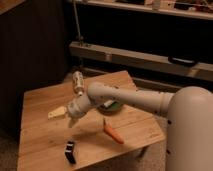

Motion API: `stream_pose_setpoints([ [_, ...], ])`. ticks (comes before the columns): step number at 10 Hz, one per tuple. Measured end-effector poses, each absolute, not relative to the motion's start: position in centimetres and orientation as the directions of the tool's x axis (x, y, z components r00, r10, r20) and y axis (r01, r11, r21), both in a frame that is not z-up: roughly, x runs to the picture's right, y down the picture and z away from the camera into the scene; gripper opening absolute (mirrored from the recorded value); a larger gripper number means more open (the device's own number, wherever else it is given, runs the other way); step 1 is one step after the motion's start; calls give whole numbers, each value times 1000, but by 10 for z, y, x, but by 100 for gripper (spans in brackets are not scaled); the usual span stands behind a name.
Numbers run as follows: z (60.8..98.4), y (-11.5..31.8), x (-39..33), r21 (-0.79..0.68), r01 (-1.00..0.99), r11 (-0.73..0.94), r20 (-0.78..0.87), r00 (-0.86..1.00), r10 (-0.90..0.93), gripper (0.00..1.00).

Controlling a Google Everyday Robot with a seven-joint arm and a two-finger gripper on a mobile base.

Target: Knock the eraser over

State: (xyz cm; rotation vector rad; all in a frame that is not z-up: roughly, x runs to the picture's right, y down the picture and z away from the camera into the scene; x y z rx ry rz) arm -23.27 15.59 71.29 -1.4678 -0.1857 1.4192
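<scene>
The eraser (70,150) is a small black block with a white band, standing near the front edge of the wooden table (40,100). My gripper (56,113) hangs over the left middle of the table, at the end of my white arm (125,97) that reaches in from the right. It is up and to the left of the eraser, apart from it.
An orange carrot (112,132) lies on the table to the right of the eraser. A dark green round item (113,106) is partly hidden under my arm. A pale bottle-like object (78,82) stands behind the arm. A dark shelf runs behind the table.
</scene>
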Motion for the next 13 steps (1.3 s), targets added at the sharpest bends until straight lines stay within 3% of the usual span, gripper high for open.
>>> stream_pose_setpoints([
  [7, 707, 151, -228, -731, -536, -422, -624, 276, 731, 80],
  [11, 646, 108, -196, -704, -620, -345, -566, 198, 800, 79],
  [13, 617, 87, -176, -677, -662, -321, -537, 145, 831, 66],
])
